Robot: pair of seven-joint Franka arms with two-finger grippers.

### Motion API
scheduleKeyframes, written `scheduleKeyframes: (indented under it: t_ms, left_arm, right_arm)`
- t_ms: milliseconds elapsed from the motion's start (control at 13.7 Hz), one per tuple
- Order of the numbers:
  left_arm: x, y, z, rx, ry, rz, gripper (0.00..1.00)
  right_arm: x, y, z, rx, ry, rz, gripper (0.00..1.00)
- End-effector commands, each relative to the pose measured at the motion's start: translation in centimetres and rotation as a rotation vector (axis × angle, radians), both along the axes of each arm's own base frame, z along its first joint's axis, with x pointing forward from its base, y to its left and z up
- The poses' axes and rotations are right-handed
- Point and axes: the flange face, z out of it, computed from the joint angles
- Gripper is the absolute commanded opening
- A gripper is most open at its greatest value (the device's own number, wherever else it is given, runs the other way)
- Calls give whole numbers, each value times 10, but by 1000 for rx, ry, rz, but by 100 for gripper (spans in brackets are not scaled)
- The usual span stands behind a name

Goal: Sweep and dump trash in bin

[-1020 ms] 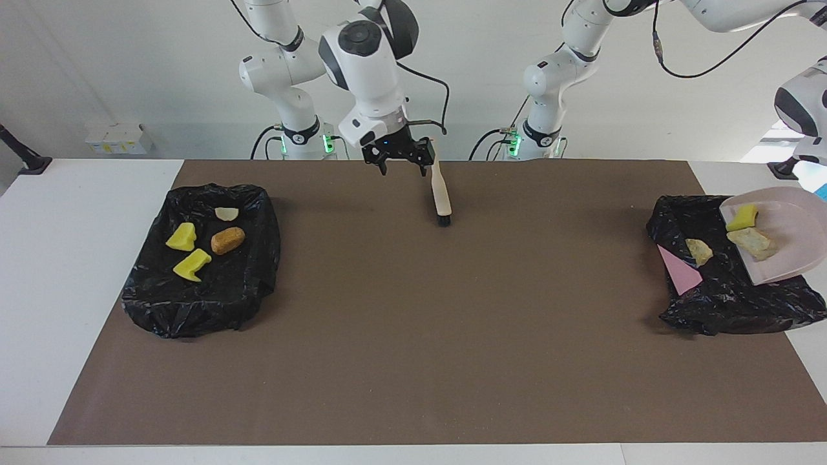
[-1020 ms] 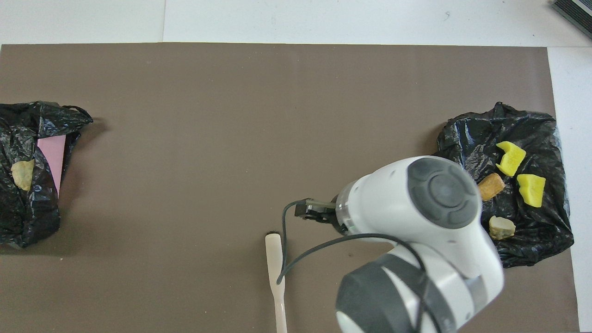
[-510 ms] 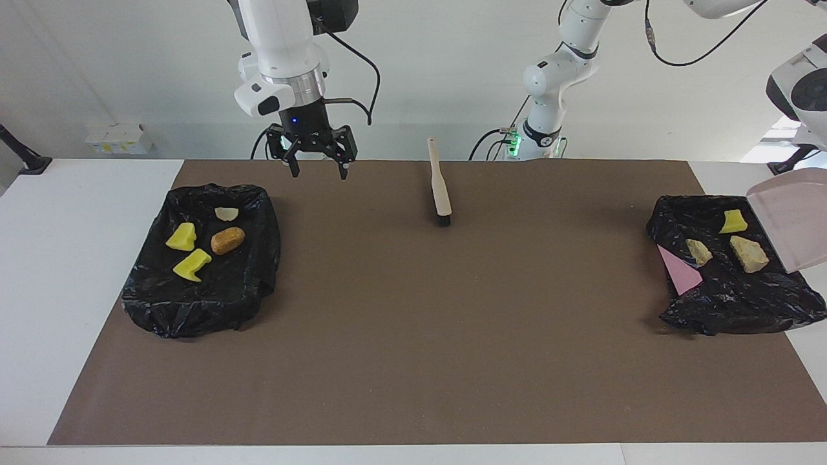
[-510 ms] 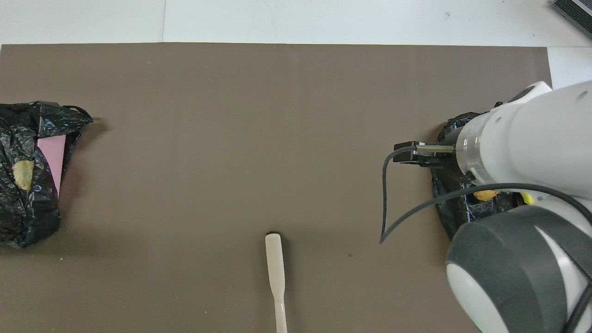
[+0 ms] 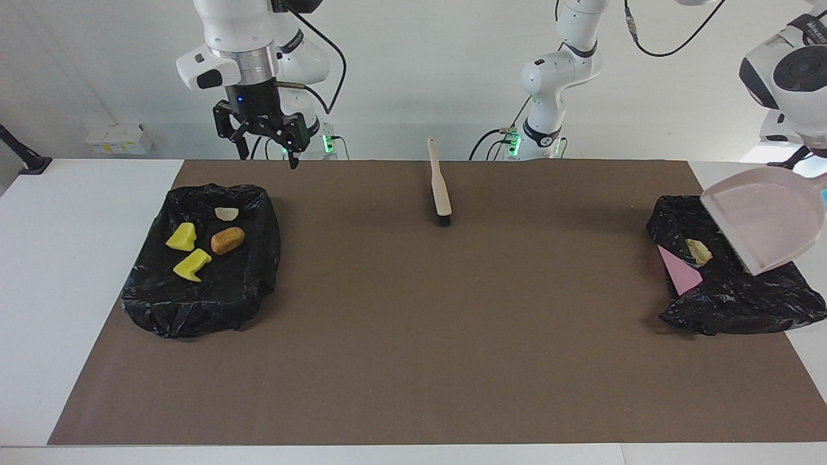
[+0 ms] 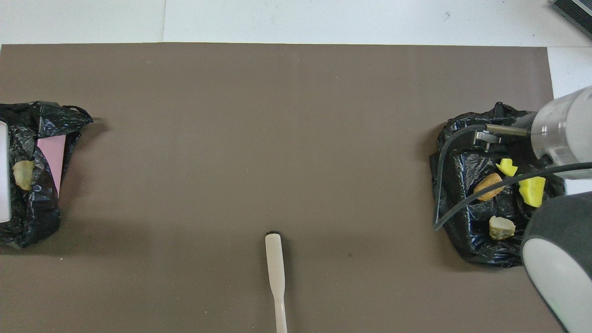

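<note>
Glossy crinkled black bin bag (image 5: pixel 730 303) under smooth pale-pink scoop-shaped dustpan (image 5: pixel 765 223)

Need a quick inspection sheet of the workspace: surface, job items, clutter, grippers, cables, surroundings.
Surface: brown mat on white table.
Job's things: four trash chunks in bin bag at right arm's end; one beige lump shows in other bag; brush lies on mat.
Clutter: pink sheet in that bag.
Grippers: right gripper open, raised by its bag; left arm holds dustpan tilted over its bag, gripper unseen.
Cables: black cable over right bag.
Surroundings: white wall.
</note>
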Motion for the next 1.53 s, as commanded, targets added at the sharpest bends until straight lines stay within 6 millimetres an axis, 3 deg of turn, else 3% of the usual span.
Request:
scheduleKeyframes:
  t_ms: [0, 291, 510, 1092, 1311, 1456]
  left_arm:
    - [-14, -12, -12, -196, -43, 151, 0]
    - [-17, -45, -27, -415, -88, 346, 0]
    - [-24, -86, -39, -552, -191, 631, 0]
    - [-29, -288, -59, -582, -376, 1164, 0]
    - [-38, -366, -68, -602, -406, 1212, 0]
    - [-40, -404, -78, -644, -402, 1271, 0]
  right_arm:
    - [2, -10, 9, 27, 16, 2, 100]
    - [-4, -39, 3, 30, 42, -50, 100]
    - [-3, -40, 3, 31, 36, -51, 100]
    - [4, -46, 2, 14, 29, 27, 100]
    - [4, -59, 4, 18, 37, 81, 100]
    - [2, -68, 9, 17, 30, 130, 100]
